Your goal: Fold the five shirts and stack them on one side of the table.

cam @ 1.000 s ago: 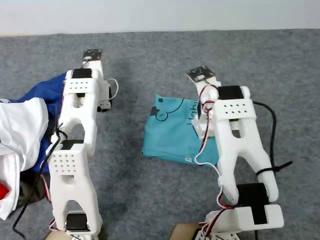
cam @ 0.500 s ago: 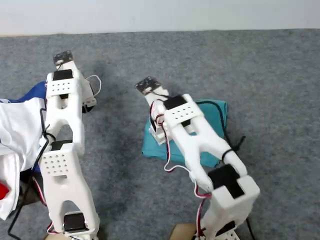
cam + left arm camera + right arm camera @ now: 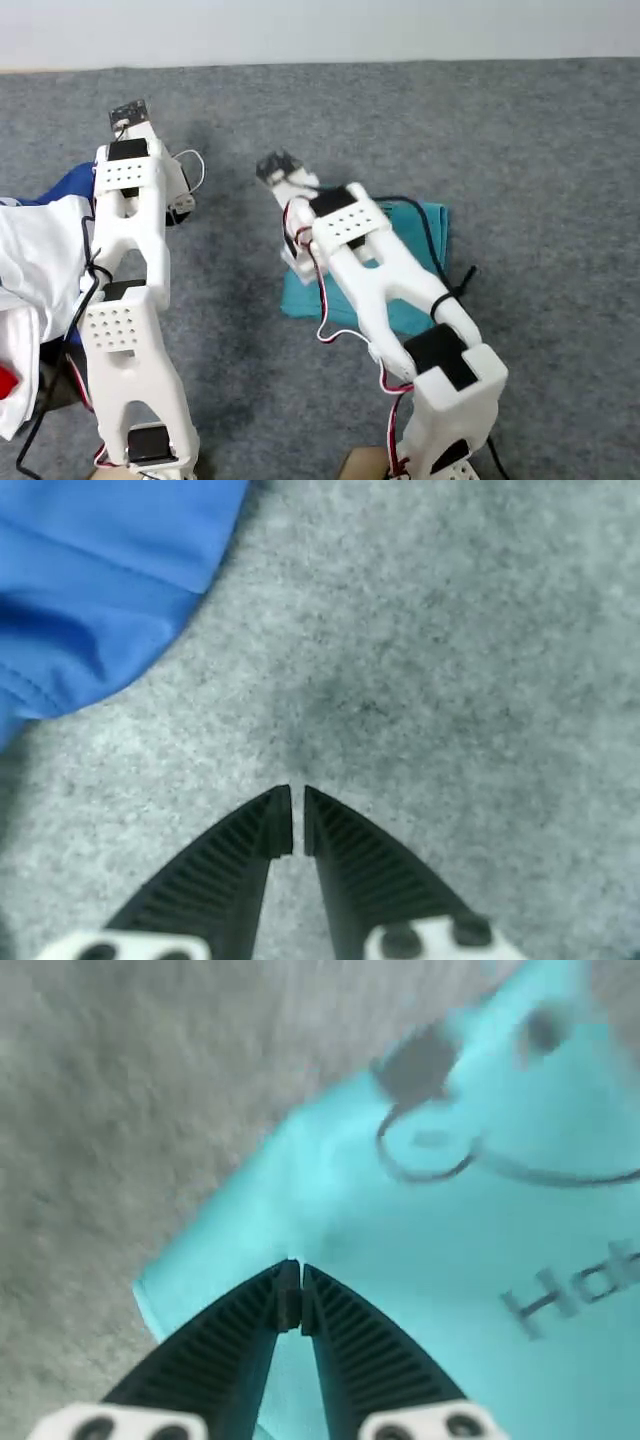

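A folded teal shirt (image 3: 303, 297) lies mid-table, partly under my right arm (image 3: 350, 230). In the right wrist view my right gripper (image 3: 290, 1302) is shut, its tips over the teal shirt (image 3: 420, 1260) close to one corner. I cannot tell whether any fabric is pinched. My left gripper (image 3: 296, 825) is shut and empty above bare grey carpet, a little way from the edge of a blue shirt (image 3: 100, 580). At the left table edge a crumpled white shirt (image 3: 40, 260) lies over the blue shirt (image 3: 75, 185), beside my left arm (image 3: 130, 220).
Grey carpet (image 3: 540, 150) covers the table, with open room at the back and right. A red bit (image 3: 5, 385) and dark cloth (image 3: 50, 385) lie under the white pile. A black cable (image 3: 435, 235) crosses the teal shirt. A pale wall borders the back.
My right arm swung left across the teal shirt, from its right part to its left corner. My left arm shifted left toward the blue shirt, then held.
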Robot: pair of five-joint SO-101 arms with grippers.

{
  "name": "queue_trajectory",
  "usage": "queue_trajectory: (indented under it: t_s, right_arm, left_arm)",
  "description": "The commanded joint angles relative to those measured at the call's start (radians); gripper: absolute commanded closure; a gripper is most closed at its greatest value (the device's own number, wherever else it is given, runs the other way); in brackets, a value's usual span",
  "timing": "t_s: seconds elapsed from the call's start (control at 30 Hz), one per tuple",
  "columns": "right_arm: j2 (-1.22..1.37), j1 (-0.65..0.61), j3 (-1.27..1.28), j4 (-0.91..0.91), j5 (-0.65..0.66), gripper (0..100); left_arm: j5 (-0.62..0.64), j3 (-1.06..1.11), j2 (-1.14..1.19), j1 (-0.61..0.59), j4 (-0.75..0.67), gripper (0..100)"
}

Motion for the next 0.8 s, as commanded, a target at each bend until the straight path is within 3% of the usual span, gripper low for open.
queue_trajectory:
  t_s: [0.0, 0.3, 0.4, 0.57, 0.77]
  right_arm:
    - [-0.061, 0.051, -0.137, 0.008, -0.002, 98.4]
    - [0.239, 0.166, -0.269, -0.277, -0.002, 98.4]
    - [0.360, 0.163, -0.339, -0.295, -0.002, 98.5]
    - [0.433, 0.173, -0.491, -0.188, -0.006, 98.5]
    - [0.326, 0.211, -0.666, 0.084, -0.009, 98.5]
  left_arm:
    - [0.011, -0.016, -0.063, -0.003, -0.015, 97]
    - [0.009, -0.016, -0.061, 0.009, -0.015, 97]
    - [0.009, -0.016, -0.061, 0.011, -0.015, 97]
    - [0.009, -0.016, -0.061, 0.012, -0.015, 97]
    - [-0.012, -0.016, -0.060, 0.034, -0.015, 97]
